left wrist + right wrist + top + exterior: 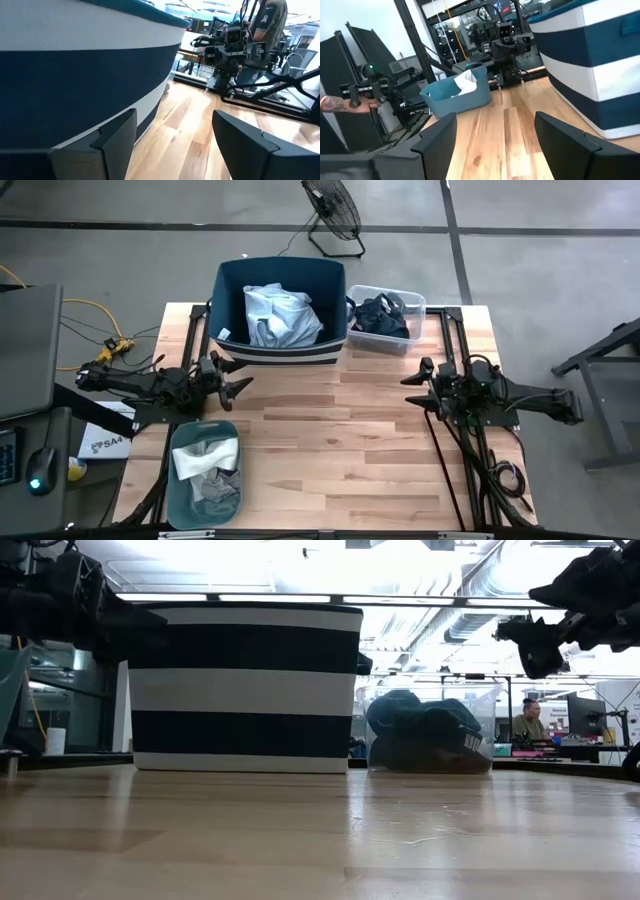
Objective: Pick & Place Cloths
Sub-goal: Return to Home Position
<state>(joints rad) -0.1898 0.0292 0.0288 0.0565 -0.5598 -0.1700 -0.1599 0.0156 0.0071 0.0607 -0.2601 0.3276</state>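
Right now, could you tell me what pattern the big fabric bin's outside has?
Fabric bin: broad navy and white bands; low view shows it best.

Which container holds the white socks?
The teal tub near the left hand; the striped bin holds a light blue shirt, the clear box dark garments.

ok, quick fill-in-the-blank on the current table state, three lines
1. The white and grey socks lie in the ____ tub.
2. In the high view, the navy bin holding the light blue shirt stands to the ____ of the clear container.
3. The left pincer and right pincer are both open and hold ____.

Missing words: teal; left; nothing.
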